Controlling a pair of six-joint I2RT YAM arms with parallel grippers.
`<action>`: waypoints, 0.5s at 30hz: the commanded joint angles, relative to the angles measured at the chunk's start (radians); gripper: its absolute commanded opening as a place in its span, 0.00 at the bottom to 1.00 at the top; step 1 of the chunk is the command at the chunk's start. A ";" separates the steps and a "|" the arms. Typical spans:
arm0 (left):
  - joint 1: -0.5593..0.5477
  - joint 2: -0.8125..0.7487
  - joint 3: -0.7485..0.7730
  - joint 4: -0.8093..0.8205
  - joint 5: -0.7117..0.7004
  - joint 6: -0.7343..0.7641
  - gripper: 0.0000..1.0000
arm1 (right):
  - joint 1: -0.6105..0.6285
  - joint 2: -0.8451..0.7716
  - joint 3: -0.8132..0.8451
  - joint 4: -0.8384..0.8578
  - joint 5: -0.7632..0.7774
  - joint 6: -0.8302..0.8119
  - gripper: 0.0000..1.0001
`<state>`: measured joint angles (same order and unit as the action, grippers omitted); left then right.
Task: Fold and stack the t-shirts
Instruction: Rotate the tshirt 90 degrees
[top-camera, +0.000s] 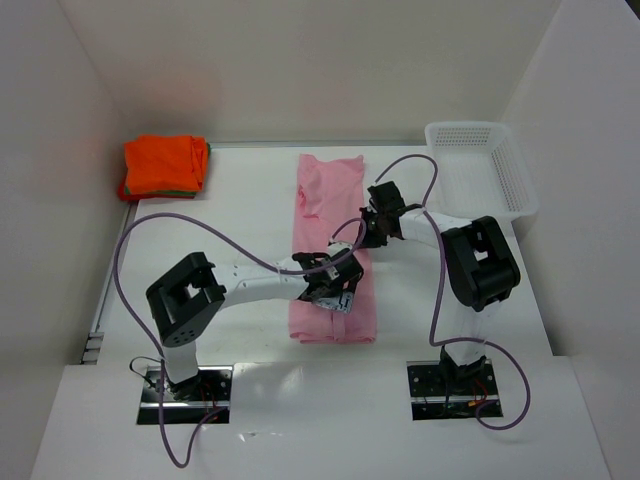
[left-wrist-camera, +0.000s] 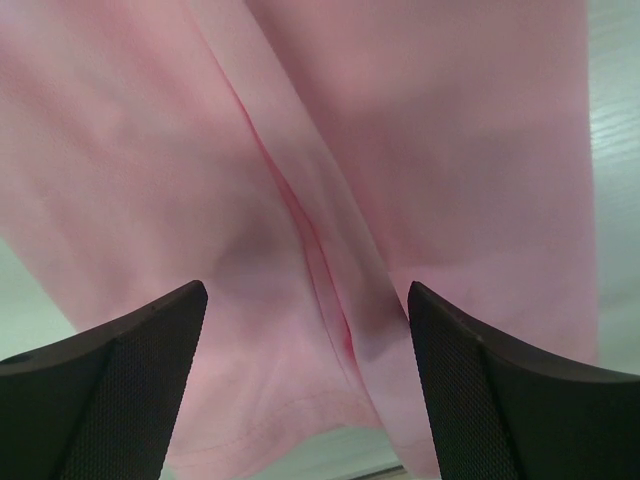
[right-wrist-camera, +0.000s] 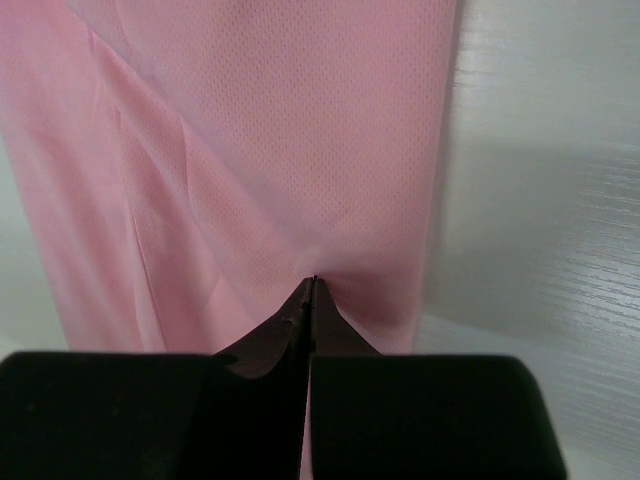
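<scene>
You have the pink t-shirt (top-camera: 328, 190) lying in a folded strip on the bench (top-camera: 250, 170) beside the basket (top-camera: 470, 127), right claw (right-wrist-camera: 312, 282) pinched shut on its basket-side edge, probably anchoring it, left claw (left-wrist-camera: 306, 292) wide above the end farthest from the basket, likely for the next fold.

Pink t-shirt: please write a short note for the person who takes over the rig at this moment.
Left claw: open, low over the pink t-shirt, near end.
Right claw: shut, pinching its right edge.
Done: orange t-shirt lies folded at the far left, a green edge under it; pink one is folded into a long strip.
To do: fold the strip crosswise, stack it on the orange one.
</scene>
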<state>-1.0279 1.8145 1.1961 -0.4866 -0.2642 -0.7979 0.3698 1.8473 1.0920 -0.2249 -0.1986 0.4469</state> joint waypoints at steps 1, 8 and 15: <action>-0.008 0.034 0.054 -0.064 -0.082 0.012 0.89 | 0.011 0.001 0.006 0.035 0.014 -0.017 0.01; -0.008 0.052 0.063 -0.147 -0.158 0.012 0.89 | 0.011 0.001 0.006 0.035 0.034 -0.017 0.01; -0.008 -0.012 0.045 -0.168 -0.176 -0.020 0.89 | 0.011 0.001 0.006 0.035 0.034 -0.017 0.01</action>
<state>-1.0302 1.8519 1.2243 -0.6209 -0.3965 -0.7925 0.3706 1.8473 1.0920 -0.2249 -0.1795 0.4469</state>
